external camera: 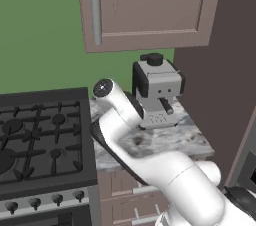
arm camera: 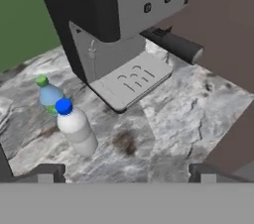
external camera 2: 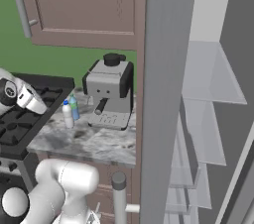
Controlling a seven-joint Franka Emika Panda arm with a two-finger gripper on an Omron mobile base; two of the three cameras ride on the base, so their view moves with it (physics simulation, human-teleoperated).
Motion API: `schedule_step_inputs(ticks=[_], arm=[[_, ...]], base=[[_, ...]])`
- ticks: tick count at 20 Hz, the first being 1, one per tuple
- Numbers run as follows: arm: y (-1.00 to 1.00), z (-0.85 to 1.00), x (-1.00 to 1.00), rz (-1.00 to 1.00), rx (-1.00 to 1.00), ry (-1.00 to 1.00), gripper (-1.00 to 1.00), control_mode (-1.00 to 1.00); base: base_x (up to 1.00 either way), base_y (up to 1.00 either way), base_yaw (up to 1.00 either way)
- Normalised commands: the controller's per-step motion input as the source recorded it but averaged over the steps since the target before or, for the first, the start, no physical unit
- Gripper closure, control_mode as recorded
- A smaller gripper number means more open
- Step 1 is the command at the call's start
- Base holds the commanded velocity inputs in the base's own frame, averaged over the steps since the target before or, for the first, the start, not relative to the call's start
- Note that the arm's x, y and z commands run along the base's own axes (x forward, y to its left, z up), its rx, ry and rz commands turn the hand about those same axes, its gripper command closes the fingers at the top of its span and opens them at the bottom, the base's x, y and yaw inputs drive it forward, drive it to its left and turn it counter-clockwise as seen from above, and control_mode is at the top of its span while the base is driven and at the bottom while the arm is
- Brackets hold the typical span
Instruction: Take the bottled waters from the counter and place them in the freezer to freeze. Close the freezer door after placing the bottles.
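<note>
Bottled waters, left base view: my own white arm (external camera: 150, 160) crosses the counter (external camera: 190, 137) and covers the spot beside the stove, so I cannot make the bottles out here.
Coffee machine, left base view: the black-and-silver coffee machine (external camera: 157, 90) stands at the back of the counter, under the brown wall cabinet (external camera: 150, 7).
Stove, left base view: the black gas stove (external camera: 42, 135) sits just left of the counter.
Bottled waters, right base view: the white bottle (external camera 2: 67, 114) and the teal bottle (external camera 2: 74, 106) stand upright on the counter, just beside each other, near its stove-side edge and left of the coffee machine; the teal one is further back.
Freezer, right base view: the freezer (external camera 2: 213, 94) is open to the right of the counter, pale shelves showing inside.
Freezer door, right base view: the freezer door (external camera 2: 161, 119) is swung out edge-on between the counter and the shelves, its silver bar handle (external camera 2: 119, 198) low in the picture.
Bottled waters, hand view: the white bottle with its blue cap is nearest me at lower left, and the teal bottle with its green cap is touching or almost touching it behind.
Counter, hand view: marbled stone carries both bottles and the coffee machine, whose drip tray sits to the right of the bottles.
Pincer, hand view: my pincer (arm camera: 127, 172) is spread wide apart, holding nothing, its dark fingertips (arm camera: 45, 172) low above the stone, the white bottle just ahead of the left one.
</note>
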Motion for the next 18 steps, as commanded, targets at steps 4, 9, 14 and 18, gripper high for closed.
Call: schedule_step_inputs(ticks=[4, 9, 14, 18], arm=[[0.59, -0.36, 0.09, -0.23, -0.01, -0.19, -1.0, -1.0], [0.18, -0.5, 0.38, -0.13, -0.19, -0.12, -1.0, -1.0], [0.0, -0.42, 0.53, -0.12, -0.2, -0.08, -1.0, -1.0], [0.0, -0.31, 0.42, -0.15, -0.12, -0.01, -1.0, -1.0]], base=[[0.0, 0.0, 0.0], [0.0, 0.0, 0.0], [0.0, 0.0, 0.0], [0.0, 0.0, 0.0]])
